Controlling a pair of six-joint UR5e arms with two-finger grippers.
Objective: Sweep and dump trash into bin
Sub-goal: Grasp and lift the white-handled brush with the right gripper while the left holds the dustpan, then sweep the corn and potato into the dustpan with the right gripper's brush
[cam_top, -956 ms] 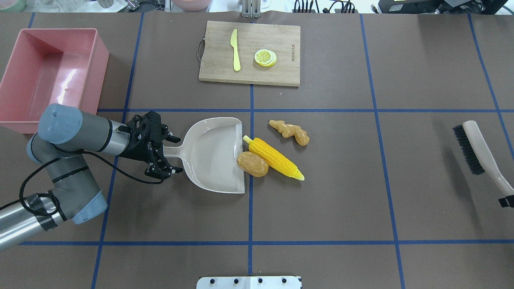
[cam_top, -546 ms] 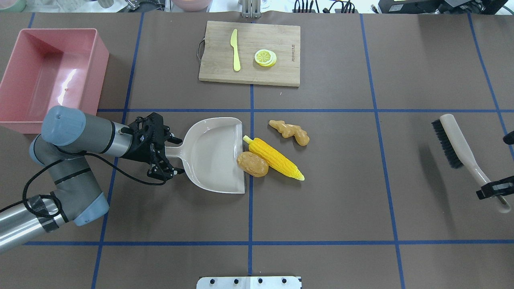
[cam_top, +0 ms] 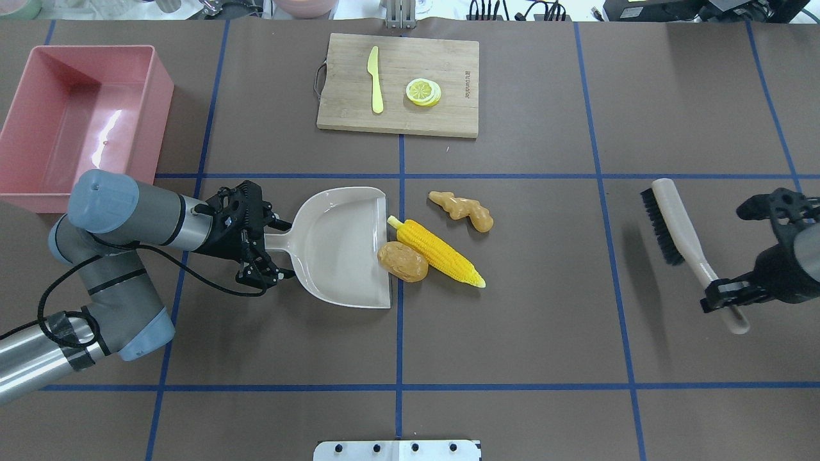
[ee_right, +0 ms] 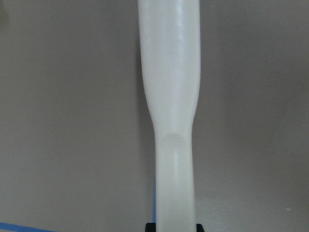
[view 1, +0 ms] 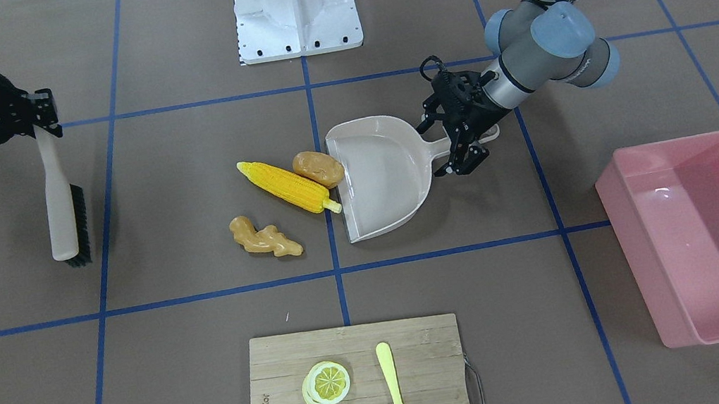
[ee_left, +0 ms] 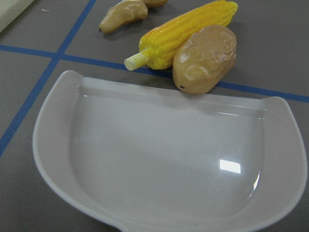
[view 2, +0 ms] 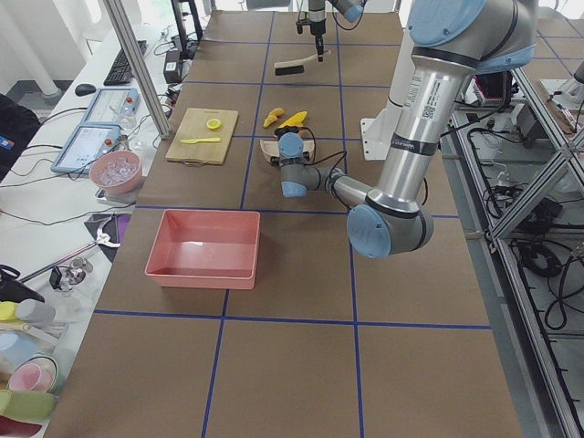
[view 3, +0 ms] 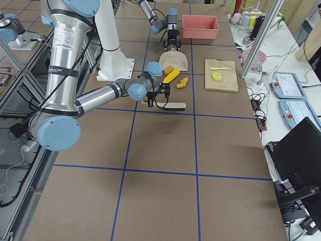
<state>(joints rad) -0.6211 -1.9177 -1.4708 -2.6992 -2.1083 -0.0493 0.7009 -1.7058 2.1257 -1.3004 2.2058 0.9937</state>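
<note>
Currently, the left claw (cam_top: 283, 248) straddles the dustpan (cam_top: 339, 250) handle, jaws apart. The right claw (cam_top: 725, 295) clamps the brush (cam_top: 672, 221) handle. The potato (cam_top: 402, 262) touches the dustpan lip, corn cob (cam_top: 439, 253) alongside, ginger root (cam_top: 461, 210) beyond. The pink bin (cam_top: 32, 195) sits on the surface (cam_top: 512, 333), robot's far left.

The brown table (cam_top: 512, 320) carries pink bin (cam_top: 90, 48), dustpan (cam_top: 339, 250), corn cob (cam_top: 439, 253), potato (cam_top: 402, 261), ginger root (cam_top: 462, 210), cutting board (cam_top: 448, 64)

At the far middle of the bench (cam_top: 512, 333) we see a wooden board (cam_top: 346, 96) carrying a yellow knife (cam_top: 375, 80) on the left and a lemon slice (cam_top: 423, 91) to its right, apart. Blue tape lines (cam_top: 512, 176) grid the bench.
</note>
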